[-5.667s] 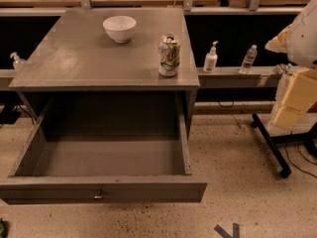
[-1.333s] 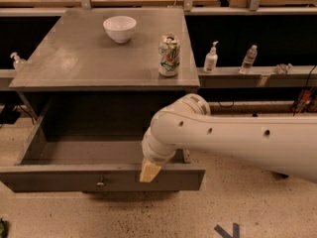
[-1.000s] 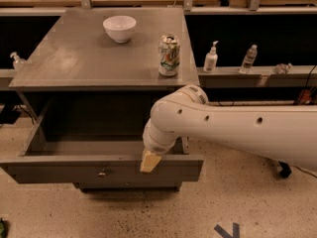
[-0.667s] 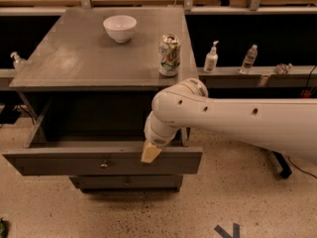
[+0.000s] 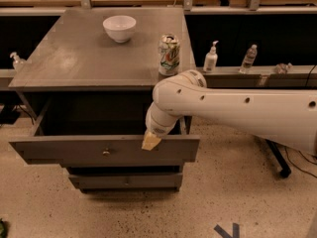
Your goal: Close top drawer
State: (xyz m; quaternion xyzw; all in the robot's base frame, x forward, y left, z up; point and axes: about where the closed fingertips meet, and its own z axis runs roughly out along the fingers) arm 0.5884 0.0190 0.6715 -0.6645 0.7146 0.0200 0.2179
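Note:
The top drawer [image 5: 69,151] is a wide grey box with a flat front and a small metal knob [image 5: 105,152]. It stands partly pulled out from the grey cabinet [image 5: 74,63]. My white arm reaches in from the right. My gripper [image 5: 150,141] shows as a tan tip resting against the top edge of the drawer front, right of the knob. A lower grey drawer [image 5: 126,181] shows beneath.
A white bowl [image 5: 119,28] and a drink can [image 5: 169,54] stand on the cabinet top. Small bottles [image 5: 211,60] stand on a ledge to the right, one more [image 5: 16,61] at the left. A black stand leg [image 5: 277,157] is on the floor at right.
The drawer has slid steadily back into the cabinet, with my gripper tip following against its front. A lower drawer has come into sight beneath it.

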